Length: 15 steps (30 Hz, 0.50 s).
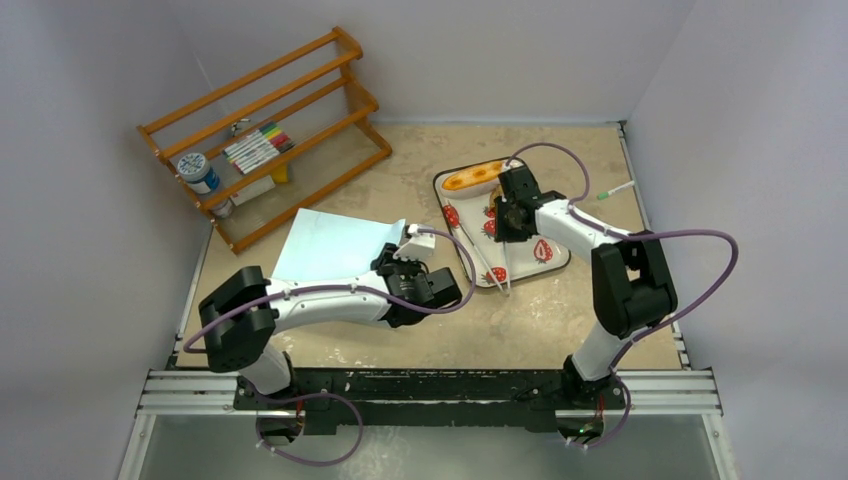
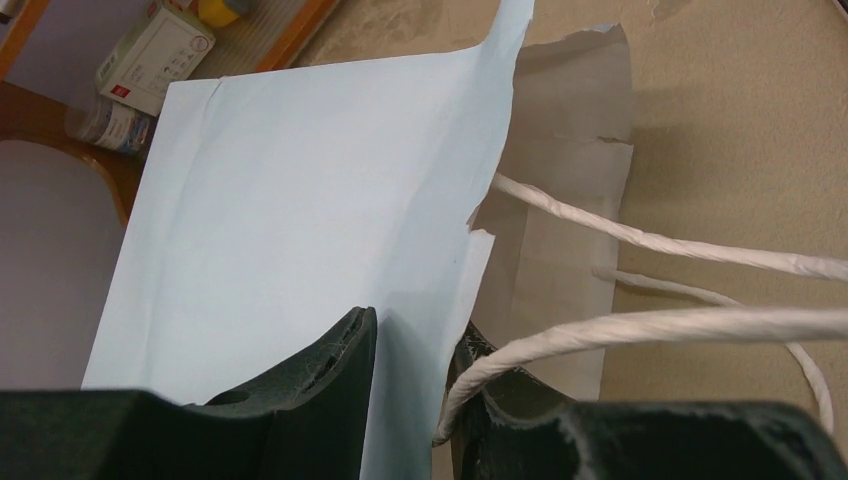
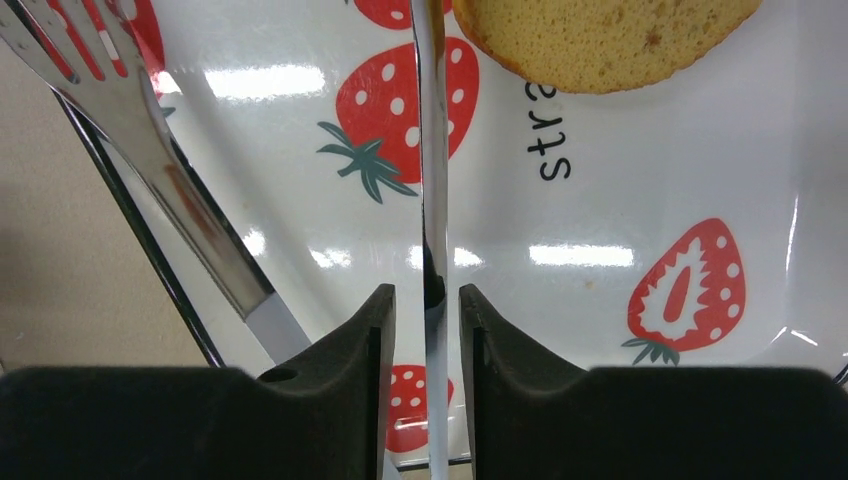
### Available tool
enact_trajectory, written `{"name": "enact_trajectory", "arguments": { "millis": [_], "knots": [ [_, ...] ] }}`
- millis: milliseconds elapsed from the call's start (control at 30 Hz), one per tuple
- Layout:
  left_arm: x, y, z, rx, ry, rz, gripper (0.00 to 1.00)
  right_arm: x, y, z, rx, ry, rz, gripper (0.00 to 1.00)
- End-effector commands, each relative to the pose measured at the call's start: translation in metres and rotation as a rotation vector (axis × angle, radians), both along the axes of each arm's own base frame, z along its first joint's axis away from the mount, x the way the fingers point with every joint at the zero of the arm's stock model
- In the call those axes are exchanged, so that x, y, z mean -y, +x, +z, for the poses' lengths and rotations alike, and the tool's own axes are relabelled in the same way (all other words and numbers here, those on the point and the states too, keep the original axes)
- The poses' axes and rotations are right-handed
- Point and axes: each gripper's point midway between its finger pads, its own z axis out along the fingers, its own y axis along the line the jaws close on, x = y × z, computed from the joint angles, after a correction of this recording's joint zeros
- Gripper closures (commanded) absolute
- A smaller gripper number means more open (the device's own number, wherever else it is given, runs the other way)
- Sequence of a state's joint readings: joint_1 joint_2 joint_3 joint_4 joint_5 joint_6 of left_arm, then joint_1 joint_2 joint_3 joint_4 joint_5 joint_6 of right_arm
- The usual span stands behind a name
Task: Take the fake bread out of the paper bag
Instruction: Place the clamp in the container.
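Note:
The pale-blue paper bag (image 1: 335,245) lies flat on the table with its mouth toward the tray. In the left wrist view its upper wall (image 2: 300,200) runs between the fingers of my left gripper (image 2: 415,345), which stand narrowed but open around it. The white cord handles (image 2: 650,325) trail out to the right. Nothing shows inside the bag. A long golden loaf of fake bread (image 1: 473,177) rests on the strawberry tray (image 1: 550,265). My right gripper (image 3: 427,295) is open, with one arm of the metal tongs (image 3: 432,150) standing free between its fingers, near the loaf (image 3: 600,40).
A wooden rack (image 1: 270,130) with markers and a small tub stands at the back left. A green-tipped pen (image 1: 617,190) lies by the right wall. The tongs (image 1: 490,265) slant across the tray's front edge. Walls close the table on three sides.

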<state>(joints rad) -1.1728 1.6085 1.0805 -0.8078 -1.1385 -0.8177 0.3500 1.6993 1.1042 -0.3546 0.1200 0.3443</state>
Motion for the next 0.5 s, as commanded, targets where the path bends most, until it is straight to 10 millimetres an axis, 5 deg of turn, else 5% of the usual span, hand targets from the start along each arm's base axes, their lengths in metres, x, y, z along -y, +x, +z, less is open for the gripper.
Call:
{"name": "enact_trajectory", "arguments": {
  "millis": [0, 467],
  "knots": [
    [-0.005, 0.007, 0.023, 0.073, -0.054, 0.018, 0.70, -0.001, 0.018, 0.021, 0.063, 0.005, -0.004, 0.65],
    [-0.017, 0.008, 0.060, 0.132, -0.109, 0.015, 0.71, 0.002, 0.018, 0.057, 0.218, 0.048, -0.052, 0.44]
  ]
}}
